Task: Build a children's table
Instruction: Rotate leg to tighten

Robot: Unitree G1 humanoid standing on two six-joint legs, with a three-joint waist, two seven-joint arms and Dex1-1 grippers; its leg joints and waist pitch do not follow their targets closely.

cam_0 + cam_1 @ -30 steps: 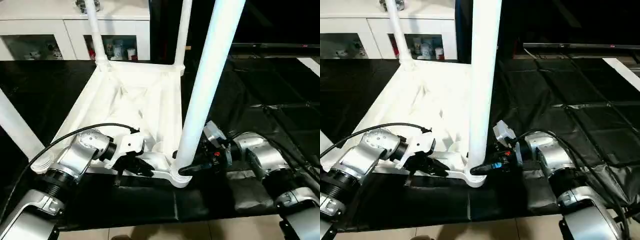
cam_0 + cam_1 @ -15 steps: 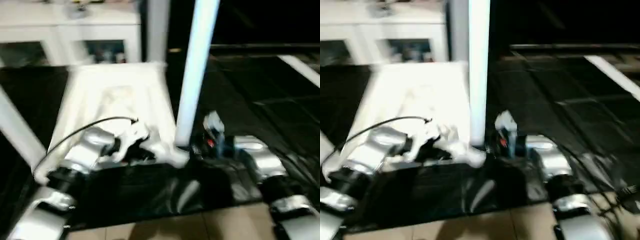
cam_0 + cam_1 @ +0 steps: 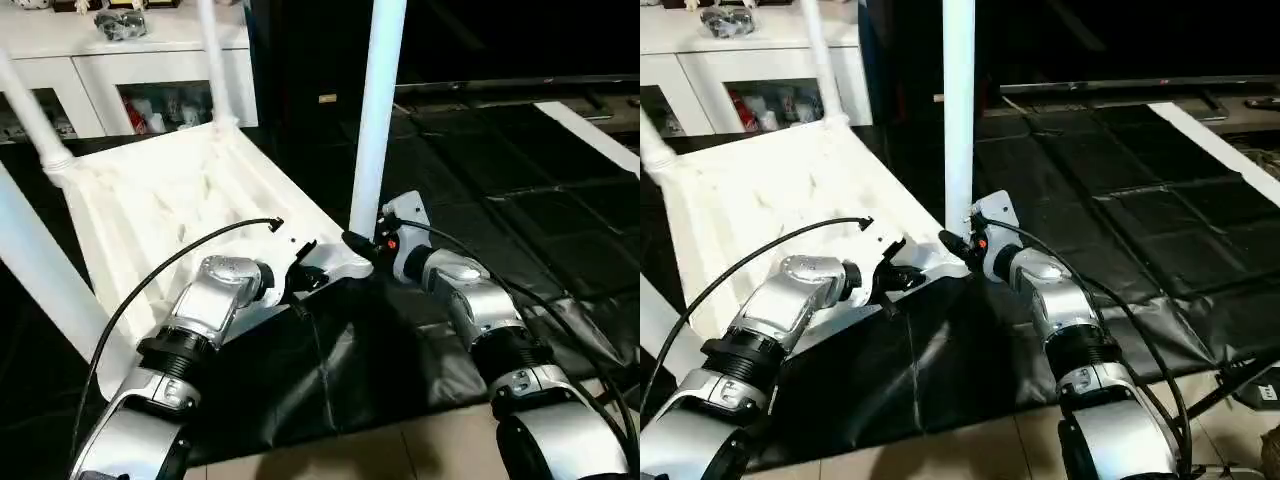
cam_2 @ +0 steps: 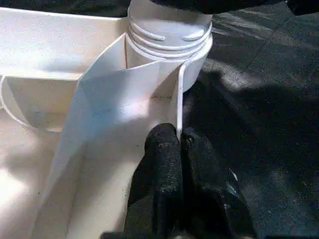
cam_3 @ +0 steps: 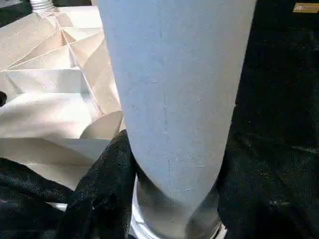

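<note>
The white table top (image 3: 170,200) lies upside down on a raised work table, ribbed underside up, with four legs standing in its corner sockets. My left gripper (image 4: 178,142) is shut on the thin rim wall of the top, just beside the near corner socket (image 4: 169,30). My right gripper (image 3: 362,245) is shut around the base of the leg (image 5: 169,99) in that same corner, one black finger (image 5: 102,194) on each side of it. The other legs (image 3: 215,60) rise at the far and left corners.
A black mat (image 3: 520,200) covers the work table under and to the right of the white table. A white cabinet (image 3: 150,60) with glass doors stands behind. A black cable (image 3: 180,265) arcs over my left forearm. Pale floor tiles (image 3: 400,450) show at the near edge.
The camera has swung. The table top has turned against the cabinet, its gripped corner now farther from me with both arms stretched out. Both grippers keep their hold.
</note>
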